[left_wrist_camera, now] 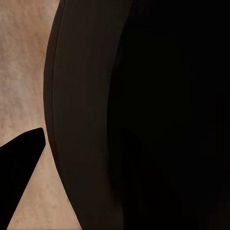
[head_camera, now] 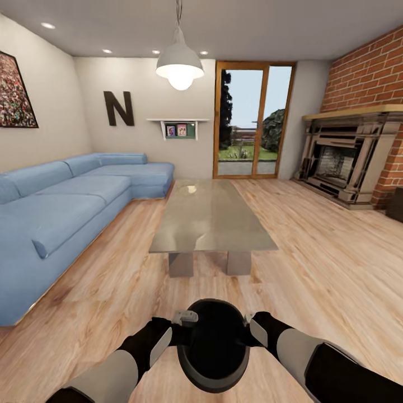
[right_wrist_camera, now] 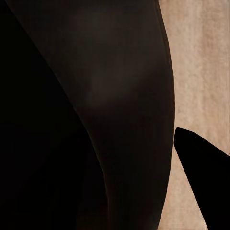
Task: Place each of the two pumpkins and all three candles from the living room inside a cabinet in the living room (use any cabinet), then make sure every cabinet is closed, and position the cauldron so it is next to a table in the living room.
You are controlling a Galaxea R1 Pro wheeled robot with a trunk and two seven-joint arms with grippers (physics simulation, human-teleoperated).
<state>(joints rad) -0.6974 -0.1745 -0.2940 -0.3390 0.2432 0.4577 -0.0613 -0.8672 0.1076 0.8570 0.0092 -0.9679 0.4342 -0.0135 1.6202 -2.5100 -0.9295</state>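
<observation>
The cauldron (left_wrist_camera: pixel 143 115) looms black beside pale wood floor (left_wrist_camera: pixel 24 72).

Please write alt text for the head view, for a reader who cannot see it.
A black cauldron is held between the left gripper and the right gripper, above a wooden floor. Ahead stands a long grey coffee table, with a blue sofa on the left and a brick fireplace on the right.

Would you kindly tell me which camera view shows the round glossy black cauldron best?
The head view: the round glossy black cauldron shows whole, its wide mouth visible between both arms. The left wrist view and right wrist view show just a close, dark curved stretch of its wall against wooden floor.
</observation>
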